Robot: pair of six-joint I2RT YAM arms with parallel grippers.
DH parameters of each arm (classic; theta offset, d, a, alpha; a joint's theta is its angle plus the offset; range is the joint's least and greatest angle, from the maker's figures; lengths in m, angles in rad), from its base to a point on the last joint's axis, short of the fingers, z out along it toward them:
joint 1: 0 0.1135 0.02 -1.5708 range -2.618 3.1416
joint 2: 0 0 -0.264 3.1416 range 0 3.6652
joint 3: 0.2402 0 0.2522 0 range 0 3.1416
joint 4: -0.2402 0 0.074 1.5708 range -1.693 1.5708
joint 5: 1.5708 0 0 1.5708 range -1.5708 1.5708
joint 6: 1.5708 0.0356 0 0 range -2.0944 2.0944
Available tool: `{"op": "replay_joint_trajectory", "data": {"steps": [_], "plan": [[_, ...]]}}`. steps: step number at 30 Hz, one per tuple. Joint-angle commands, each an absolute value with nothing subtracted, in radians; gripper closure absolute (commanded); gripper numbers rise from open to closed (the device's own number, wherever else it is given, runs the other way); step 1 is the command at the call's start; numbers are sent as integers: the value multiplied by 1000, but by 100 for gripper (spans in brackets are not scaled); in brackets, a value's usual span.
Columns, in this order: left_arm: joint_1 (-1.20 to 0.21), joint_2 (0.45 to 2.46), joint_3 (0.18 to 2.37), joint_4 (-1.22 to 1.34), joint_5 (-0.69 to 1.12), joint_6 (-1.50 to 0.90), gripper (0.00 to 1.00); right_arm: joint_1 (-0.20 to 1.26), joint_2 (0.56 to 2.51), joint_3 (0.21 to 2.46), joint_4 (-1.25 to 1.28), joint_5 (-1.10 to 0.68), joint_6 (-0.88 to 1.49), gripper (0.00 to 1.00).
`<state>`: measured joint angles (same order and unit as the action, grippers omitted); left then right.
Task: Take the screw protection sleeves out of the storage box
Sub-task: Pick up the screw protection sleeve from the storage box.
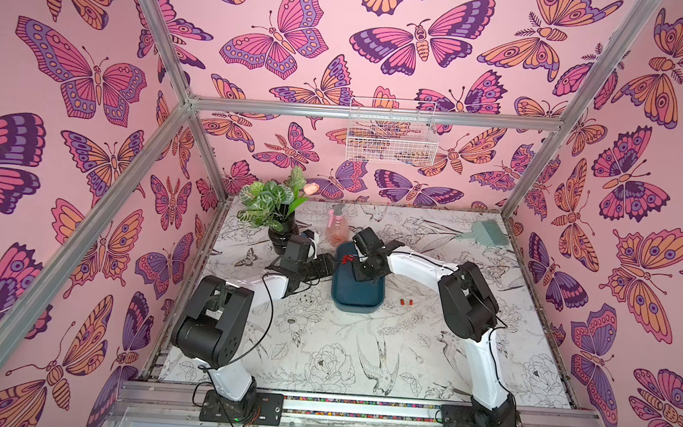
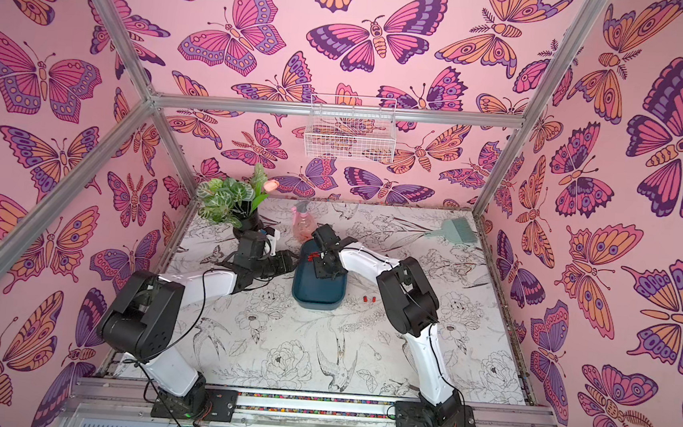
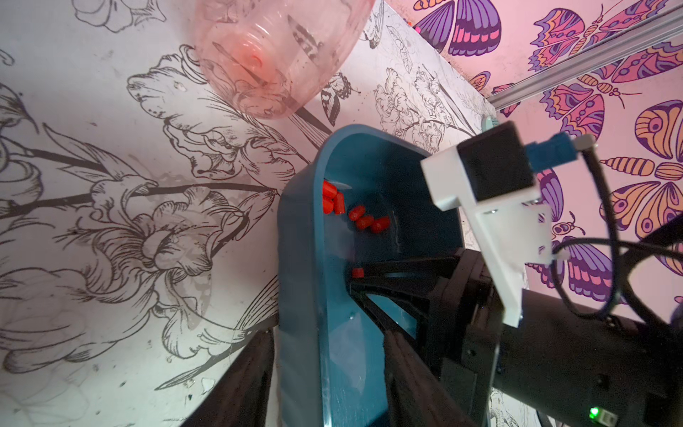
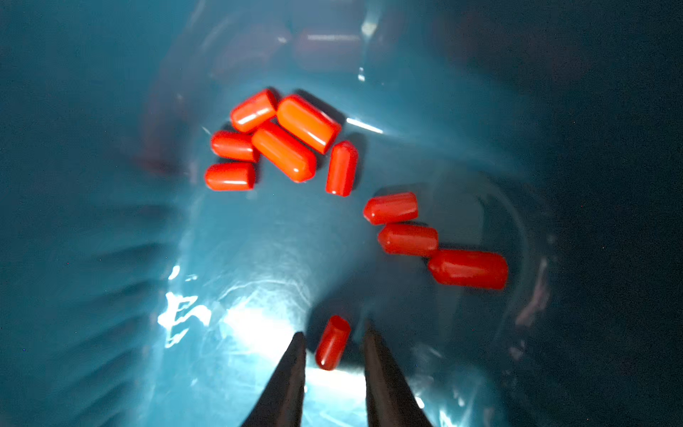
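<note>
Inside the storage box (image 4: 111,222), the right gripper (image 4: 333,330), jaws parted, flanks one sleeve (image 4: 332,344) (left gripper (image 3: 325,344): hold unclear); an off-centre squeeze could squirt it away.

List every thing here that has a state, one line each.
right gripper, open.
left gripper, astride the box wall, grip unclear.
storage box, flat on the table, holding sleeves.
nine sleeves, lying loose on the box floor.
tenth sleeve, lying unpinched between the right gripper's fingers.
two sleeves, out on the table beside the box.
spray bottle, upright.
potted plant, upright.
</note>
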<state>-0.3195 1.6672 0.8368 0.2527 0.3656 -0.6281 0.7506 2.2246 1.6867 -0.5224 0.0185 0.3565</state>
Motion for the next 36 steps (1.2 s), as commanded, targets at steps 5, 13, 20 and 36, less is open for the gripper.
{"op": "replay_joint_trajectory", "data": {"steps": [5, 13, 20, 36], "plan": [[-319, 1674, 850, 232, 363, -607, 47, 755, 2268, 1722, -550, 26, 370, 71], [-320, 1674, 848, 233, 363, -607, 47, 755, 2281, 1732, -554, 23, 373, 79], [-319, 1675, 848, 232, 363, -606, 47, 756, 2253, 1727, -554, 19, 370, 88], [-320, 1673, 848, 239, 366, -606, 47, 755, 1926, 1585, -562, 31, 352, 88]]}}
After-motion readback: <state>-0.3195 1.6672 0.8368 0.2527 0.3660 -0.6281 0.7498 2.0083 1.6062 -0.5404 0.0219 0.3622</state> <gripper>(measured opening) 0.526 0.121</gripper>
